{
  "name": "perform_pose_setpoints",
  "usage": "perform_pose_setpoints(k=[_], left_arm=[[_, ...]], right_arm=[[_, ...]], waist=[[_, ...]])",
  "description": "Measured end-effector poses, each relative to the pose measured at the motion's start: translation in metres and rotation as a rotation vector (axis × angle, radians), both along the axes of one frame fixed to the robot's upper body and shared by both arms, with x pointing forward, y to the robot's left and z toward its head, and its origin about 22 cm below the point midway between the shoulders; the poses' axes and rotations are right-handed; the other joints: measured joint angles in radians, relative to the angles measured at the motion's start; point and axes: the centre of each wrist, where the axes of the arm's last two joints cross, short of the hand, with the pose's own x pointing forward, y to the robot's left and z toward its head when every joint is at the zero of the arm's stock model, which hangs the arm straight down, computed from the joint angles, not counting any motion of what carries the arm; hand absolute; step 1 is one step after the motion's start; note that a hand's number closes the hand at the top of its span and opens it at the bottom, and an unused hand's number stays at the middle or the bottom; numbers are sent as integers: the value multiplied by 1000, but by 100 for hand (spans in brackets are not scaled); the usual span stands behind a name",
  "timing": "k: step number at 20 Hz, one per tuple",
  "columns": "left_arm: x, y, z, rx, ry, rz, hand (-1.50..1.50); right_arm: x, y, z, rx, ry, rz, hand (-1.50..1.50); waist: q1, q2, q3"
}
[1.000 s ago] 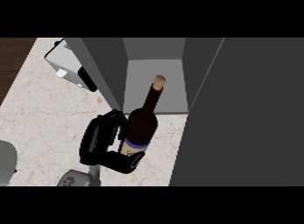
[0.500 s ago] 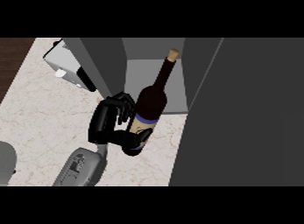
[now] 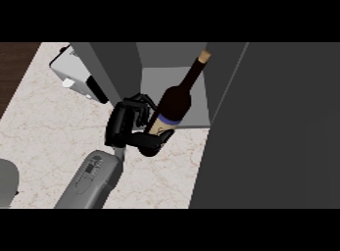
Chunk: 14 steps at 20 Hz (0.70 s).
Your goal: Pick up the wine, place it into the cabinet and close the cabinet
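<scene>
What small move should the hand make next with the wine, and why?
Probably move the left hand a little deeper toward the cabinet. The wine bottle leans with its neck inside the opening, but its base seems to be at the shelf's front edge, so it cannot be set down yet.

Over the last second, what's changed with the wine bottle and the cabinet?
The hand, still curled round the bottle, has carried it forward toward the open cabinet; its neck now shows against the cabinet's inside. Nothing was let go. The cabinet door stays open, and the white appliance on the counter hasn't moved.
</scene>
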Motion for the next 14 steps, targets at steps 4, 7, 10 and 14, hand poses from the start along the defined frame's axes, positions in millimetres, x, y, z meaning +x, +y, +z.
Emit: perform_pose_setpoints(k=[4, 7, 10, 14], left_arm=[[1, -2, -2, -20, 3, 15, 150], [1, -4, -4, -27, 4, 33, 150], [1, -4, -5, -34, 7, 61, 150], [1, -7, -6, -30, 7, 99, 150]], right_arm=[[1, -1, 0, -1, -11, 0, -150], [2, 0, -1, 4, -17, 10, -150], [0, 1, -3, 12, -19, 18, -150], [1, 0, -4, 10, -28, 28, -150]], waist=[[2, -5, 2], [1, -8, 4], [-6, -10, 5], [-10, -11, 7]])
